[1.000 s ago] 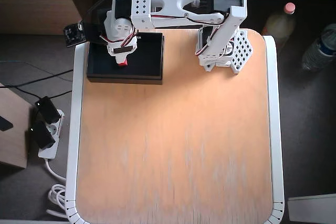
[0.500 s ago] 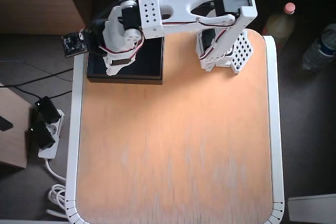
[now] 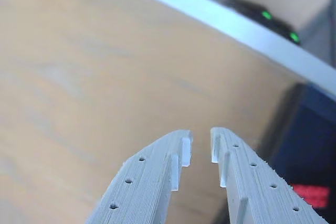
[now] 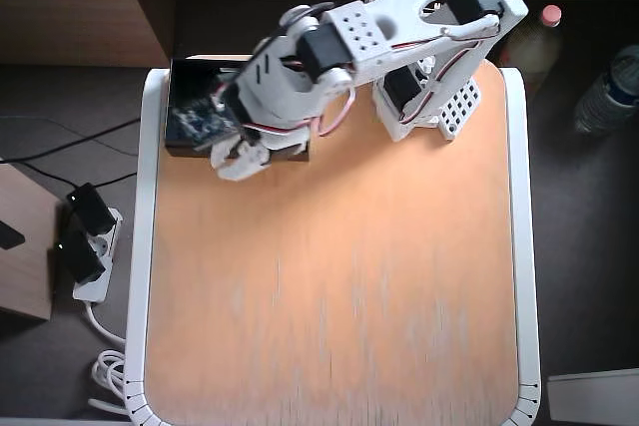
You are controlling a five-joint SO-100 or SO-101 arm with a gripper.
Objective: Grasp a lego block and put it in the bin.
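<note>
Gripper [image 3: 201,148]: fingers slightly apart, nothing between
Bin [image 4: 185,75]: one – partly hidden by the arm
Lego block [image 3: 310,193]: one red, inside
Table [image 4: 329,286]: bare wood

White arm [image 4: 399,17] reaches from base at top right of overhead view twd upper left, elbow raised, wrist angled down. Gripper [image 3: 201,148] [image 4: 235,162] empty; wrist view shows fingertips [image 3: 181,148] slightly apart w/ narrow gap, nothing btwn them
</note>
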